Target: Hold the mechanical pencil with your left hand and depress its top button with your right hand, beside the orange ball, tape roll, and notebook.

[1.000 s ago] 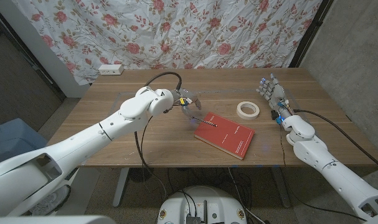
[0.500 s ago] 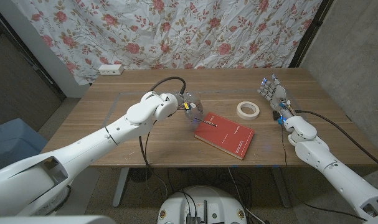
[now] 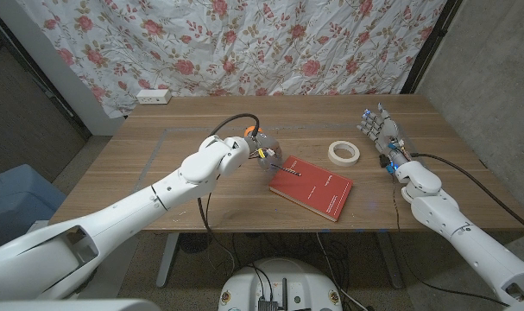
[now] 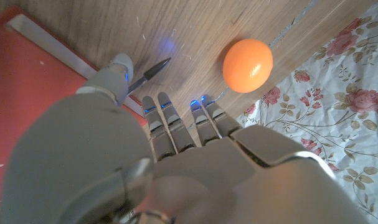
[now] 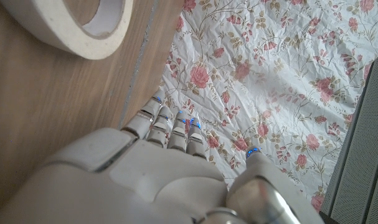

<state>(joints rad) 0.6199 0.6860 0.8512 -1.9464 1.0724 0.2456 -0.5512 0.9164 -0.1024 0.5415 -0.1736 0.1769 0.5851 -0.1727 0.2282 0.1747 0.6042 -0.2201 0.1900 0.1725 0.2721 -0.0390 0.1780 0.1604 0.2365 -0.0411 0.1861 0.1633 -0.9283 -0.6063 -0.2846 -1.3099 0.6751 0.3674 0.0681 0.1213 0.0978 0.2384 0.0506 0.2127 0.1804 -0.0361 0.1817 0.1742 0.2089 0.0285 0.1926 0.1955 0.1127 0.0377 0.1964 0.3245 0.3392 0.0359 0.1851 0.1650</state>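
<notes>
A dark mechanical pencil (image 3: 288, 171) lies on the red notebook (image 3: 312, 187) near its left corner; its tip (image 4: 150, 71) pokes out past the notebook's (image 4: 33, 81) edge over the wood. My left hand (image 3: 263, 155) hangs over that corner, fingers pointing mostly level, its thumb (image 4: 114, 73) right beside the tip, and I see nothing gripped in it. The orange ball (image 3: 249, 132) (image 4: 247, 65) sits just behind the hand. Right of the white tape roll (image 3: 344, 153) (image 5: 70, 25), my right hand (image 3: 378, 130) stands with fingers spread upward and empty.
A white power strip (image 3: 153, 96) lies at the table's back left corner. A floral cloth (image 3: 270, 43) hangs behind the table (image 3: 158, 173). Black cables run along both arms over the wood.
My left hand has moved right and down toward the notebook's left corner and the pencil, uncovering the orange ball behind it. The pencil and my right hand have stayed put.
</notes>
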